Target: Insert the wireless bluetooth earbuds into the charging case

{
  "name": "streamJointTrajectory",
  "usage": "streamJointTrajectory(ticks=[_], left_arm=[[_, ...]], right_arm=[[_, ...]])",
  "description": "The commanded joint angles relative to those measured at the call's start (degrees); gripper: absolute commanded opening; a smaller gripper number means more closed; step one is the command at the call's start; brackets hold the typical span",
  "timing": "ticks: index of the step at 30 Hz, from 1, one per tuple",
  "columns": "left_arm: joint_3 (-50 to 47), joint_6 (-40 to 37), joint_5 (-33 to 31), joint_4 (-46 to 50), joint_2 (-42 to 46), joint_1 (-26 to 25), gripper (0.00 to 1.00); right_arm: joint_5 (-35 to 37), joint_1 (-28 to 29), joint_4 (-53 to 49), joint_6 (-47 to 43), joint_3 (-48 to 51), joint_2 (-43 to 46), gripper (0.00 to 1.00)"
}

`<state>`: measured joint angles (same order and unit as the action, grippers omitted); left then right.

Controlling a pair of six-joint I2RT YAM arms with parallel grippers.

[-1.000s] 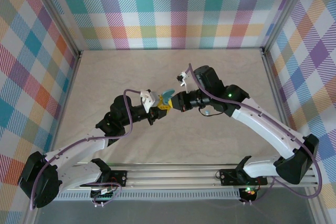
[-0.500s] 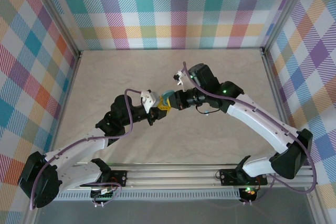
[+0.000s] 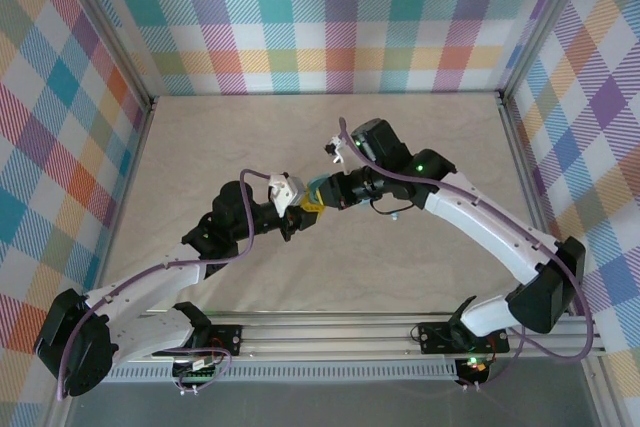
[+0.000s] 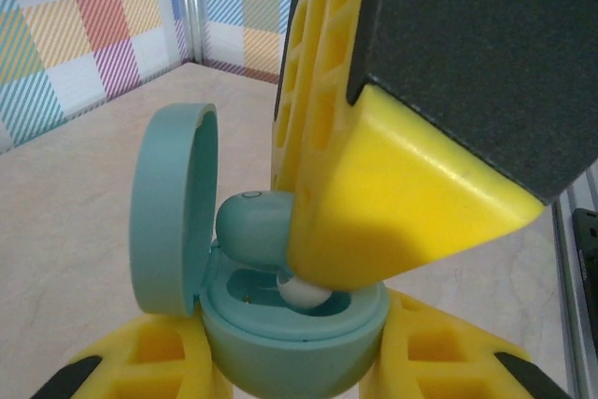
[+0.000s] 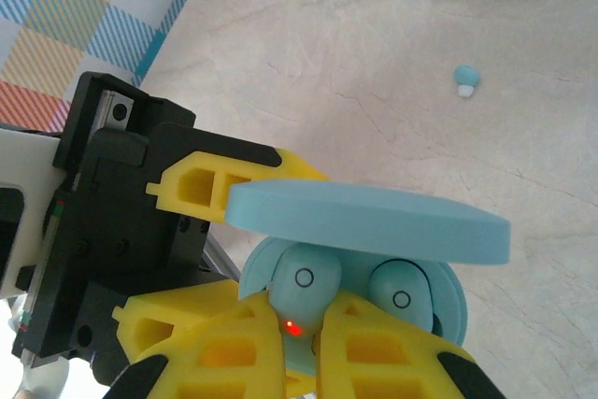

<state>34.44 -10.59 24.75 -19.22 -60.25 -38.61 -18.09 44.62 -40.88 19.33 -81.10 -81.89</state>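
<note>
1. Right claw (image 5: 313,324): yellow fingers drawn almost together, pinching a small rounded pale teal plastic earbud (image 5: 301,279). In the left wrist view its white tip sits in the mouth of one well of the case.
2. Left claw (image 3: 305,205): yellow fingers closed on the base of a pale teal pebble-shaped plastic charging case (image 4: 280,362), held up off the counter.
3. Case lid (image 4: 168,212): hinged open and standing upright beside the wells.
4. Second earbud (image 5: 402,298): same pale teal, seated in the neighbouring well, just beside the pinched one.
5. Third earbud (image 5: 465,79): lying loose on the pale marbled counter (image 5: 374,63), well apart from the case.
6. Left arm (image 3: 160,277): stretched from the near-left base toward the centre, wrist pointing right.
7. Right arm (image 3: 490,237): arched from the near-right base, wrist turned left. The two claws meet tip to tip over the middle of the counter.
</note>
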Motion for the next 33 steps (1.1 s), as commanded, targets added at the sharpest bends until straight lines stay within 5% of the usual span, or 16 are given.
streamJointTrajectory(ticks=[1, 19, 33], left_arm=[[1.7, -0.8, 1.9, -4.5, 1.8, -1.2, 0.0], [1.7, -0.8, 2.1, -4.0, 2.1, -1.2, 0.0], [2.5, -0.8, 2.0, -4.6, 0.8, -1.3, 0.0]], right_arm=[[0.2, 0.8, -4.8, -3.3, -2.1, -2.0, 0.13], [0.7, 4.0, -7.3, -4.2, -4.9, -4.0, 0.15], [2.1, 4.9, -8.7, -4.6, -3.4, -3.1, 0.26]])
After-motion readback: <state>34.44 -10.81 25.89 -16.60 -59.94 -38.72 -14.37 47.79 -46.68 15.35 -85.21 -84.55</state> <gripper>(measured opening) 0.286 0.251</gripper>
